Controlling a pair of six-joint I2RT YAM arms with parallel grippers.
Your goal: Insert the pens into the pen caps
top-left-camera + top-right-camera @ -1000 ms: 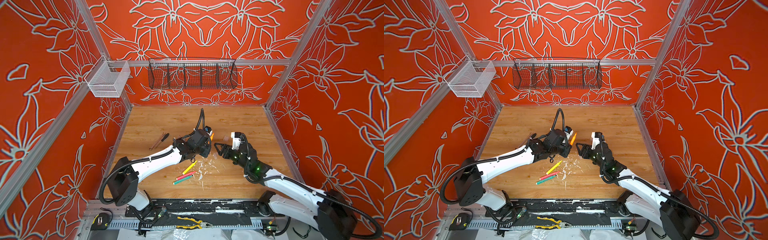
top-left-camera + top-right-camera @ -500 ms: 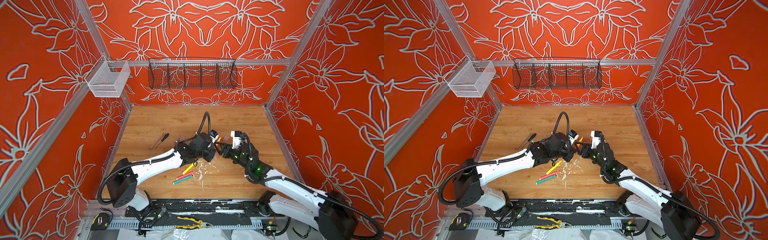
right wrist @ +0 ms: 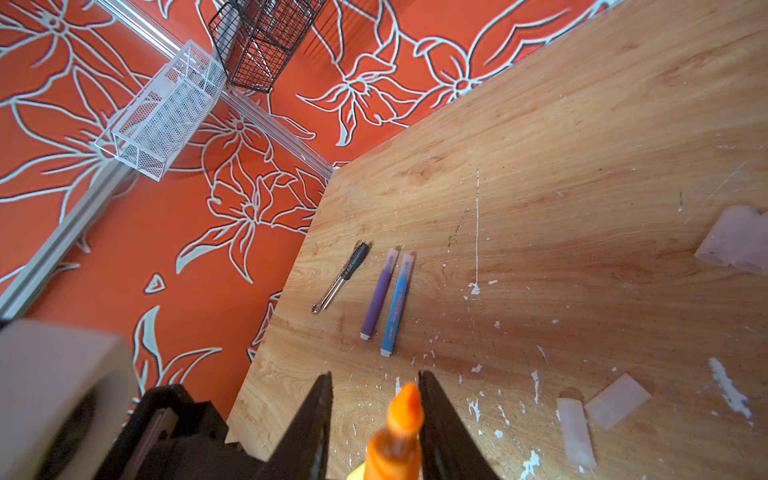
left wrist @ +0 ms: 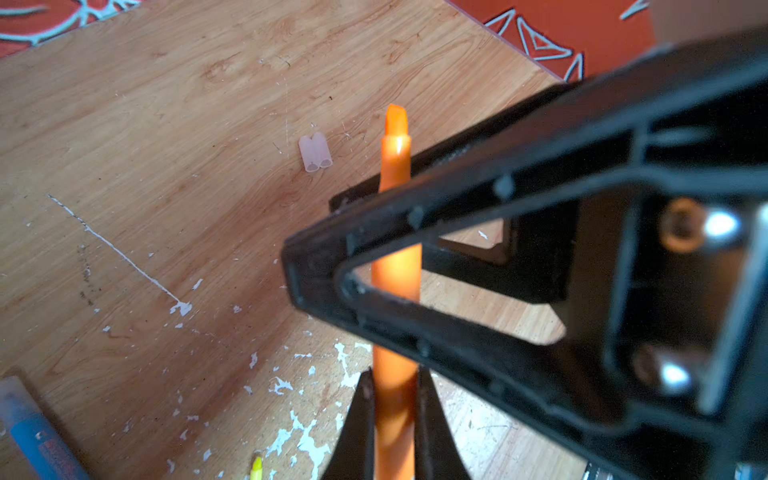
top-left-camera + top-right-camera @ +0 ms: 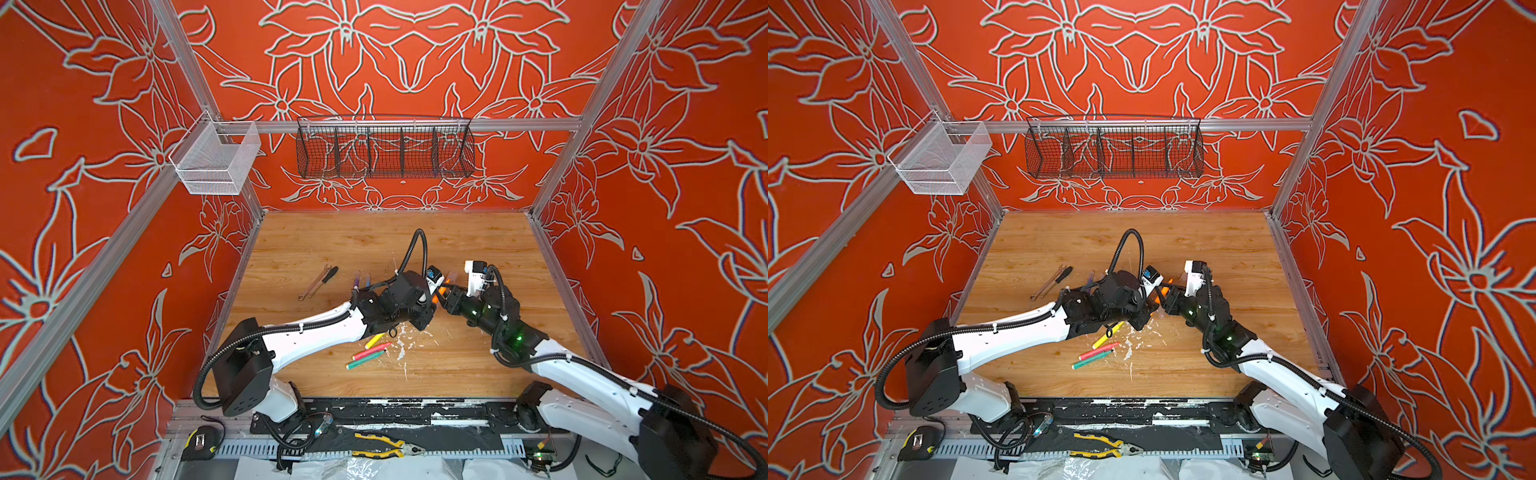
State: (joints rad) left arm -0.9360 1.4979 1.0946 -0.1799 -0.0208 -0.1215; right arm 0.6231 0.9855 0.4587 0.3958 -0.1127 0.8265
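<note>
1. Left pincer [image 4: 392, 374]: closed and gripping the orange pen [image 4: 395, 270] by its barrel. The pen's tip is projecting clear of the jaws.

2. Right pincer [image 3: 374, 376]: its jaws are standing apart, 1 on each side of the orange pen's tip. In the right wrist view 1 jaw is sitting against the tip, and a gap is showing at the other jaw. In the left wrist view 1 finger [image 4: 457, 199] of this pincer is crossing in front of the pen and the other is passing behind it.

3. In both top views the 2 pincers are meeting above the middle of the bench [image 5: 478, 365], with the orange pen between them.

4. 2 pen caps [image 4: 315, 151] are lying side by side on the bench, touching, beyond the pen's tip. 2 more pen caps [image 3: 575, 432] are lying loose just beside one another among white flecks [image 3: 727, 386].

5. The purple pen [image 3: 377, 293] and the blue pen [image 3: 395, 305] are lying parallel, close together, each with a translucent cap on 1 end. A screwdriver [image 3: 347, 274] is lying just beside the purple pen.

6. The yellow pen [image 5: 374, 340], pink-red pen [image 5: 370, 351] and green pen [image 5: 365, 360] are lying uncapped in a loose row under the left arm's wrist.
</note>
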